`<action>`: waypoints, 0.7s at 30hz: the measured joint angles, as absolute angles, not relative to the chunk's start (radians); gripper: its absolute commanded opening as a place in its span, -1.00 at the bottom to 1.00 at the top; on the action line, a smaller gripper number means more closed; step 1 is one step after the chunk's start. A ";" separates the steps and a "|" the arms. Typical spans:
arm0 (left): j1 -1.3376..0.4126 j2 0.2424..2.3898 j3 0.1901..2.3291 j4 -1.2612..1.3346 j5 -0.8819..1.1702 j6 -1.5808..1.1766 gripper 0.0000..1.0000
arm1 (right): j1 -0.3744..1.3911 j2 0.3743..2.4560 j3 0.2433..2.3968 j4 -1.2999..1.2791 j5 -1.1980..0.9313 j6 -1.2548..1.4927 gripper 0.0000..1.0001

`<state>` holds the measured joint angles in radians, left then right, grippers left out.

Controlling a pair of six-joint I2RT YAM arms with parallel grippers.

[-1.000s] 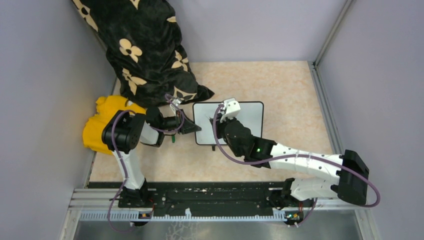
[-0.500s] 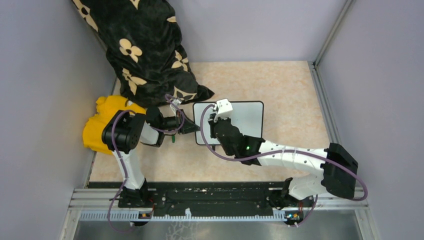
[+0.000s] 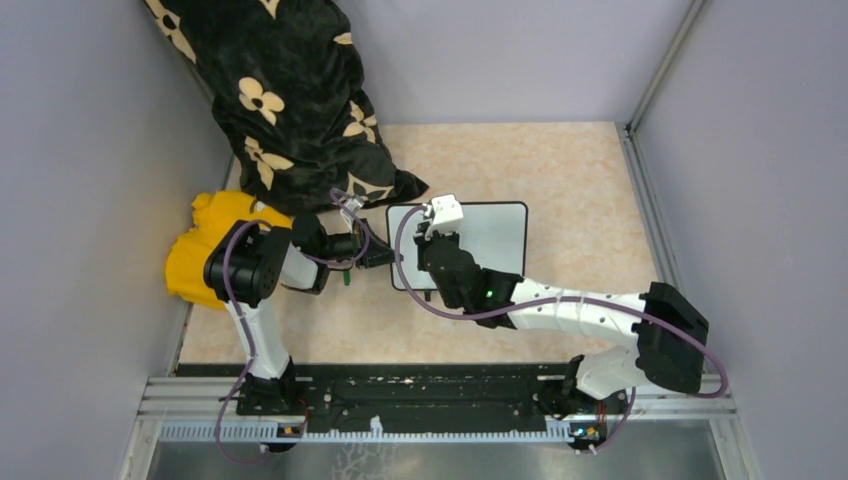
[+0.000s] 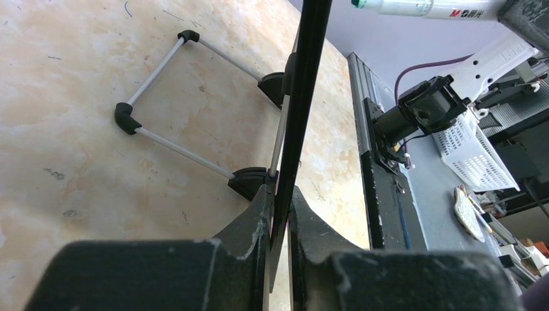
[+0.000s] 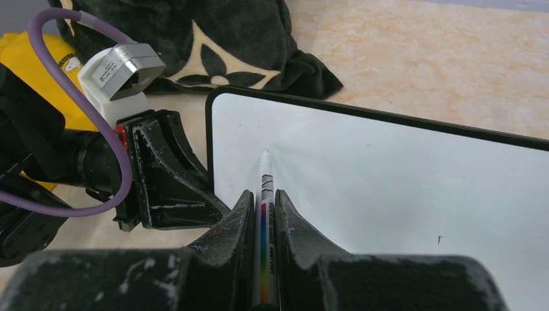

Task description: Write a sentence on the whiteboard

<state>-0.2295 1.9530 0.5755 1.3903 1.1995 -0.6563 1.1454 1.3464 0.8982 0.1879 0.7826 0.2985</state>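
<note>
The whiteboard point(image 3: 498, 230) stands on the tan tabletop, white with a thin black frame. My left gripper point(image 3: 385, 255) is shut on its left edge. In the left wrist view the black frame point(image 4: 304, 97) runs up from between the two fingers. My right gripper point(image 5: 262, 197) is shut on a white marker point(image 5: 264, 173) with a rainbow stripe. The marker's tip sits at the board's upper left part. The sentence is not in view: the white face that shows is blank apart from a tiny dark speck point(image 5: 439, 240).
A black blanket with cream flowers point(image 3: 290, 100) lies at the back left, just behind the board's corner. A yellow object point(image 3: 195, 250) sits by my left arm. Grey walls close in both sides. The board's wire stand point(image 4: 168, 97) rests on the table behind it.
My right arm has moved only a little, keeping the marker at the board's upper left part. The left gripper has stayed at the board's edge and its jaws have narrowed onto it.
</note>
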 measured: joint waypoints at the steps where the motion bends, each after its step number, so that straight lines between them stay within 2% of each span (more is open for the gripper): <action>1: -0.229 1.953 0.575 1.391 1.200 -0.656 -0.74 | 1.145 1.350 0.899 0.191 0.784 0.299 -1.00; 21: -0.229 1.953 0.575 1.392 1.200 -0.652 -0.79 | 1.145 1.378 0.913 0.198 0.773 0.299 -1.00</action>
<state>-0.2295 1.9530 0.5755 1.3922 1.1999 -0.6521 1.1454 1.3785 0.9134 0.1982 0.7727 0.2985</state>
